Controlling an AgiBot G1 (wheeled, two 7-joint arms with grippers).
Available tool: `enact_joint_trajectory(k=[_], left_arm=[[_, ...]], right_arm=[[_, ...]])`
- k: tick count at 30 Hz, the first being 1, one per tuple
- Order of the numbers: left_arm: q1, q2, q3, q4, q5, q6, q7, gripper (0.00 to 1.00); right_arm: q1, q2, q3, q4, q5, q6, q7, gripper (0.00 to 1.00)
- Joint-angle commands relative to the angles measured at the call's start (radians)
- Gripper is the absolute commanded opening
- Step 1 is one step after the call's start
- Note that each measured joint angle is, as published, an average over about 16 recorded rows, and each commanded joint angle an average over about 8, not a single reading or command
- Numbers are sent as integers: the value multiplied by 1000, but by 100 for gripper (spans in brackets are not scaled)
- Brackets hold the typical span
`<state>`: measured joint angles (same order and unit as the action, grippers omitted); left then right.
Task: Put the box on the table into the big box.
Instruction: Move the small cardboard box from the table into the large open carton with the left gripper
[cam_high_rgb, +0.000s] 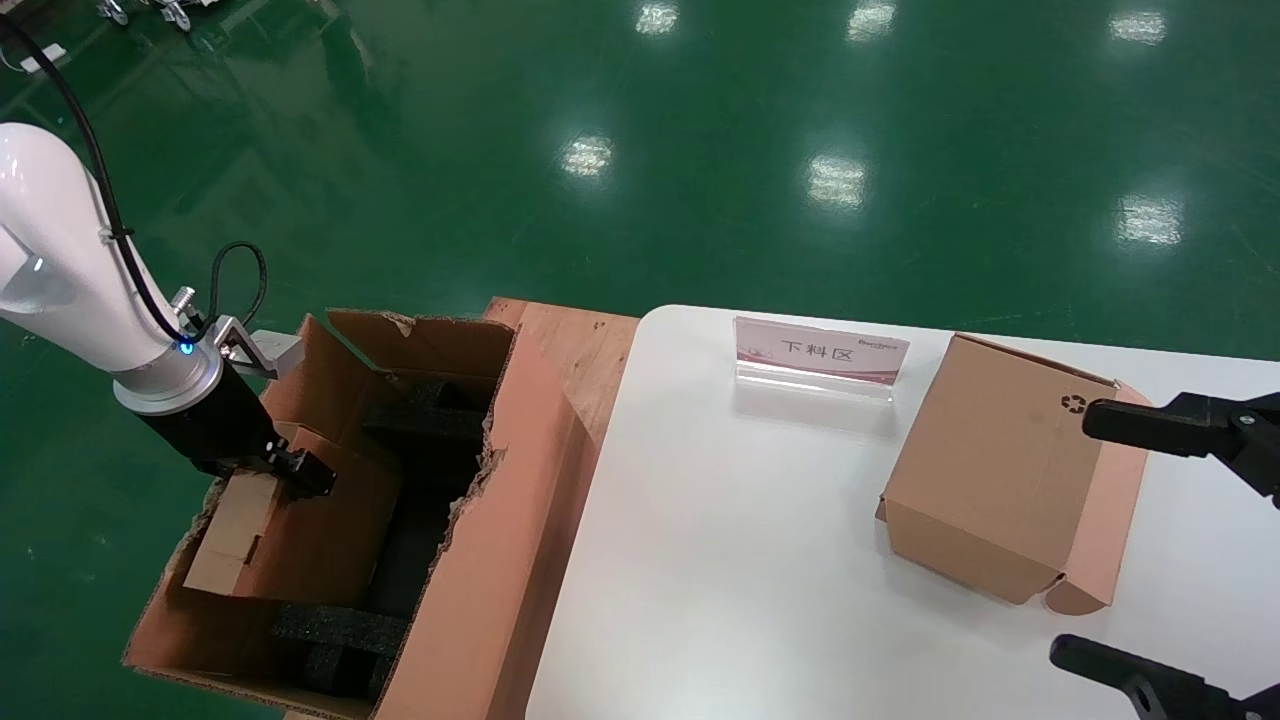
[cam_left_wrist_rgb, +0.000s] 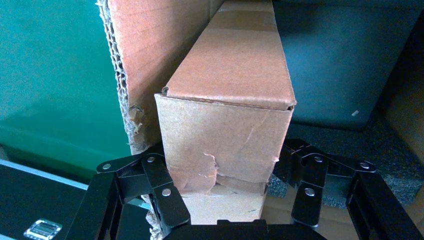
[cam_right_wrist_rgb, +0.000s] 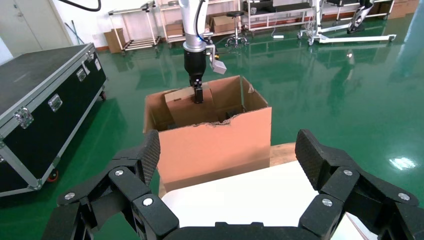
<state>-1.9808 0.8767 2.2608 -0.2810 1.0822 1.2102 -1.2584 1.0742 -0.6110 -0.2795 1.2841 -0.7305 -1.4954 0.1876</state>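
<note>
The box (cam_high_rgb: 290, 530), a small plain brown carton, leans tilted inside the big box (cam_high_rgb: 500, 520), against its far-left wall and above black foam blocks (cam_high_rgb: 340, 640). My left gripper (cam_high_rgb: 300, 470) reaches down into the big box and is shut on the box's upper end. In the left wrist view the box (cam_left_wrist_rgb: 225, 75) fills the gap between the fingers (cam_left_wrist_rgb: 167, 200) of the left gripper (cam_left_wrist_rgb: 225, 172), beside the ragged wall (cam_left_wrist_rgb: 150, 50). My right gripper (cam_high_rgb: 1075, 535) hovers open over the table's right side, holding nothing. The right wrist view shows the right gripper (cam_right_wrist_rgb: 229, 155) facing the big box (cam_right_wrist_rgb: 215, 145).
A similar carton with a black recycling symbol (cam_high_rgb: 1000, 470) stands on the white table (cam_high_rgb: 720, 560), between the right gripper's fingers in the head view. A pink-and-white sign (cam_high_rgb: 820, 350) stands at the table's back. A wooden board (cam_high_rgb: 575, 350) lies under the big box. A black flight case (cam_right_wrist_rgb: 40, 100) stands on the floor.
</note>
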Motion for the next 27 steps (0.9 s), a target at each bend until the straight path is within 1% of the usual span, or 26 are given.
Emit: enact_joint_trajectory(k=[1, 27], left_arm=[[1, 0, 0, -1, 0, -1, -1, 100], [4, 1, 0, -2, 0, -2, -1, 100]], right_arm=[[0, 0, 0, 0, 0, 0, 0, 100], [0, 0, 0, 0, 0, 0, 0, 100]])
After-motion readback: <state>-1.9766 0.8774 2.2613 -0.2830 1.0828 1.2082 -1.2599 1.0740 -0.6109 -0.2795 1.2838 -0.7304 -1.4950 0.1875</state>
